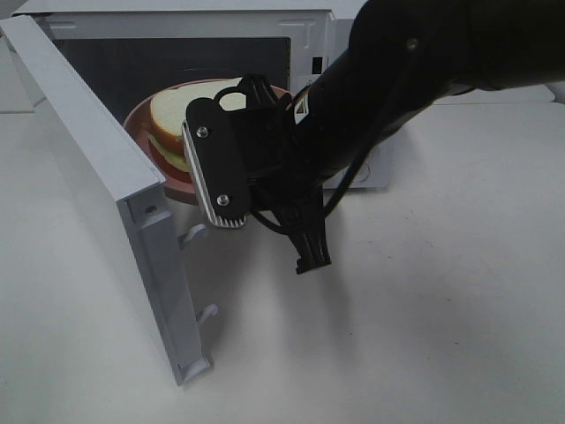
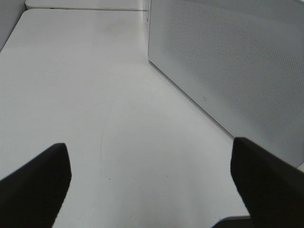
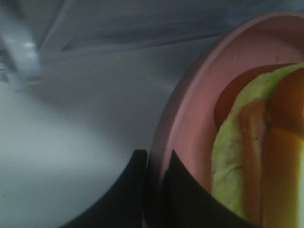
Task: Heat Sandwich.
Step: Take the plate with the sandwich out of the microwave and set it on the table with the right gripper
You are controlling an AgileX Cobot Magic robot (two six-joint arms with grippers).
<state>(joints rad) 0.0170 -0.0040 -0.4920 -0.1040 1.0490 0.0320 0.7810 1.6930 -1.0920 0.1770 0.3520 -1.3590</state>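
The sandwich of white bread with pale green filling lies on a round pink plate at the mouth of the open microwave. My right arm reaches in from the right, and its wrist hides the fingers in the high view. In the right wrist view, the right gripper is shut on the rim of the plate, with the sandwich close behind it. My left gripper is open and empty above bare table, next to the microwave's open door.
The white microwave door swings out to the left toward the front, its latch hooks pointing inward. White table spreads in front and to the right of the oven.
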